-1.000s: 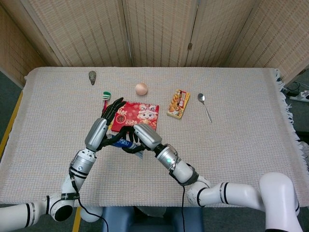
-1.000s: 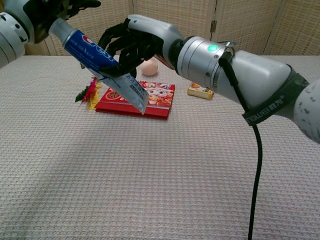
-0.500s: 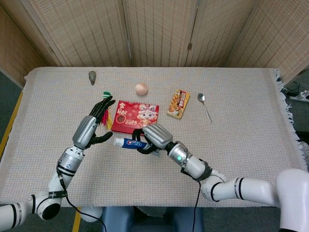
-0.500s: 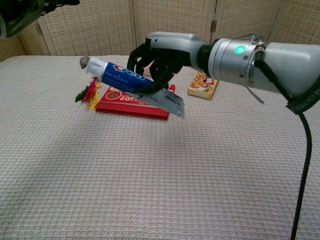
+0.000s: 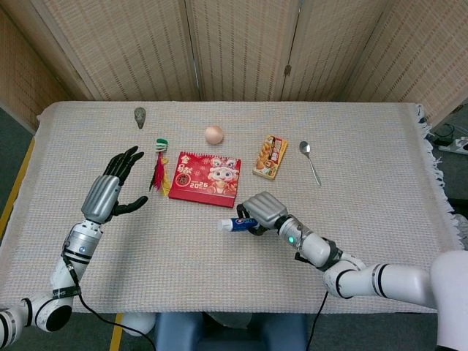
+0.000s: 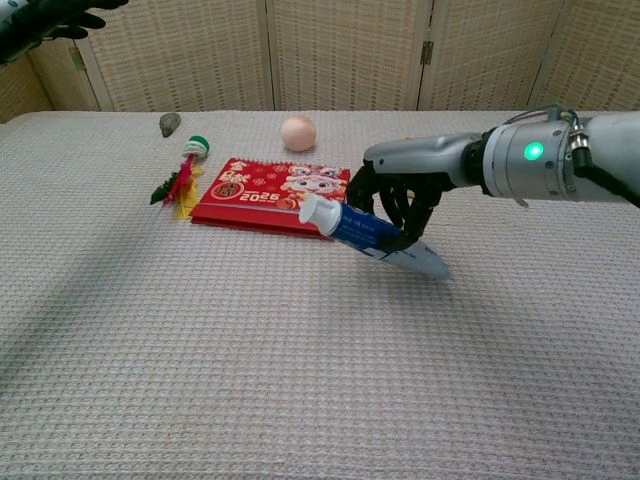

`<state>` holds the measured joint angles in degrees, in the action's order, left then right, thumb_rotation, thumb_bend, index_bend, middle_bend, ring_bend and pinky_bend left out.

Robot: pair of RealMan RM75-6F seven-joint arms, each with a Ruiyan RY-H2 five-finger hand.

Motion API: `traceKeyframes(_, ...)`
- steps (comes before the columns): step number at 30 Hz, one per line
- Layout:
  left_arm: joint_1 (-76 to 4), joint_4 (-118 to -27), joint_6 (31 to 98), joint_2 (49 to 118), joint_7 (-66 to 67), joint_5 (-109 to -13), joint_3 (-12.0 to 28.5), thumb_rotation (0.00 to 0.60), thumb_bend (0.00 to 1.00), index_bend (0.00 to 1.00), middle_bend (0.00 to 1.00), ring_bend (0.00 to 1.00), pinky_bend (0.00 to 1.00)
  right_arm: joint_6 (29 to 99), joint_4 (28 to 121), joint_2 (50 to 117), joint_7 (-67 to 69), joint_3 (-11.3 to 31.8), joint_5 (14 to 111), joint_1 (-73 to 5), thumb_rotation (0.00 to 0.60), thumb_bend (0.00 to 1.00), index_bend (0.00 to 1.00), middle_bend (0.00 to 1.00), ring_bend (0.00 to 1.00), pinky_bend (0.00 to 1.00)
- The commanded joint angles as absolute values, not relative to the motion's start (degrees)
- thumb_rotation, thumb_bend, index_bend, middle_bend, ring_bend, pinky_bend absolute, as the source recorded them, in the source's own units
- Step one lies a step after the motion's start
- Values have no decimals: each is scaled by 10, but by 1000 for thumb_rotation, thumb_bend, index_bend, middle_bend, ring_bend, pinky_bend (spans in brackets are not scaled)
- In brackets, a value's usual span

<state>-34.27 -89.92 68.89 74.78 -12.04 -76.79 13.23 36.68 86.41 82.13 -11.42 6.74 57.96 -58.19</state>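
Near the front middle of the cloth-covered table [image 5: 351,146], right hand [image 5: 265,211] grips a toothpaste tube [image 5: 238,223], fingers wrapped round its body. In the chest view the tube [image 6: 362,229] tilts: white cap up toward 10 o'clock, flat crimped tail down toward 4 o'clock, close to the cloth; cannot tell if the tail touches. The hand [image 6: 400,195] comes over the tube from above, dark fingers [image 6: 388,212] curled under it. Just beyond the cap, at 11 o'clock from the hand, lies a red calendar booklet [image 5: 205,176], flat, apart from the tube. Left hand [image 5: 113,187] is well off at 9 o'clock from the booklet, raised above the cloth, fingers spread and pointing toward 1 o'clock, thumb out to the side, holding nothing; only its dark fingertips [image 6: 60,22] show at the chest view's top left corner. Between the left hand and the booklet, just beside the booklet's left edge, lies a feathered toy [image 5: 159,165] with a green and white end. At 12 o'clock from the booklet sits an egg [image 5: 213,134]. At 12 o'clock from the right hand, a yellow snack packet [image 5: 270,156]; right of that, a metal spoon [image 5: 309,159]. Far left, toward the back edge, a small grey stone-like object [image 5: 140,115].
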Motion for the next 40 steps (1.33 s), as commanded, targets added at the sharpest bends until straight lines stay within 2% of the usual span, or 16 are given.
traceKeyframes(1, -341, -891, 683, 748, -111, -766, 127, 28, 118, 0, 0, 0, 0, 357, 868, 817, -148, 48, 543, -593, 600, 836, 359, 324, 364, 312)
traceKeyframes(4, -339, -883, 678, 748, -97, -762, 123, 28, 118, 0, 0, 0, 0, 363, 884, 804, -162, 43, 519, -594, 600, 542, 118, 163, 238, 219)
traceKeyframes(5, -338, -880, 679, 748, -94, -761, 123, 27, 118, 0, 0, 0, 0, 369, 893, 798, -160, 45, 515, -592, 600, 491, 56, 109, 195, 188)
traceKeyframes(8, -331, -864, 688, 749, -78, -757, 121, 28, 120, 0, 0, 0, 0, 407, 929, 767, -140, 57, 525, -571, 600, 450, 0, 8, 110, 113)
traceKeyframes(11, -321, -848, 698, 749, -53, -741, 123, 40, 120, 0, 1, 0, 0, 470, 959, 729, -117, 66, 569, -533, 600, 450, 0, 35, 127, 126)
traceKeyframes(12, -317, -846, 701, 747, -46, -736, 123, 82, 121, 0, 6, 0, 0, 495, 965, 719, -113, 65, 585, -519, 600, 450, 0, 61, 150, 147)
traceKeyframes(13, -311, -845, 708, 744, -38, -727, 126, 170, 126, 1, 21, 3, 5, 530, 971, 707, -108, 64, 607, -498, 600, 450, 8, 106, 188, 184)
traceKeyframes(14, -306, -845, 714, 742, -33, -719, 129, 276, 140, 5, 38, 15, 19, 557, 973, 699, -104, 62, 624, -482, 600, 450, 31, 149, 219, 213)
traceKeyframes(16, -294, -840, 732, 737, -23, -715, 131, 549, 220, 39, 102, 88, 118, 608, 983, 674, -93, 55, 653, -447, 600, 449, 135, 235, 286, 265)
traceKeyframes(17, -290, -833, 744, 737, -19, -718, 132, 600, 265, 73, 132, 131, 177, 627, 988, 663, -89, 52, 663, -432, 600, 449, 194, 278, 322, 287)
traceKeyframes(21, -271, -802, 770, 731, 9, -729, 121, 600, 374, 254, 215, 222, 315, 710, 1002, 617, -83, 38, 706, -370, 600, 449, 317, 345, 379, 336)
traceKeyframes(26, -236, -836, 783, 701, 41, -718, 104, 600, 391, 293, 269, 264, 342, 805, 1014, 578, -65, 14, 753, -288, 600, 450, 323, 339, 370, 339)
traceKeyframes(29, -212, -876, 781, 677, 61, -705, 88, 600, 391, 270, 262, 231, 237, 835, 1020, 556, -46, -3, 770, -246, 600, 449, 314, 297, 321, 313)
traceKeyframes(33, -185, -936, 779, 645, 97, -685, 66, 600, 389, 175, 171, 115, 37, 854, 1019, 547, -29, -24, 779, -200, 600, 450, 219, 202, 224, 201)
traceKeyframes(37, -165, -970, 796, 634, 117, -685, 56, 600, 389, 132, 119, 58, 0, 857, 1013, 546, -19, -34, 785, -176, 600, 450, 75, 92, 106, 36)
traceKeyframes(40, -139, -986, 832, 638, 132, -709, 38, 600, 388, 115, 100, 39, 0, 879, 1003, 557, -8, -37, 787, -144, 600, 450, 58, 81, 103, 12)
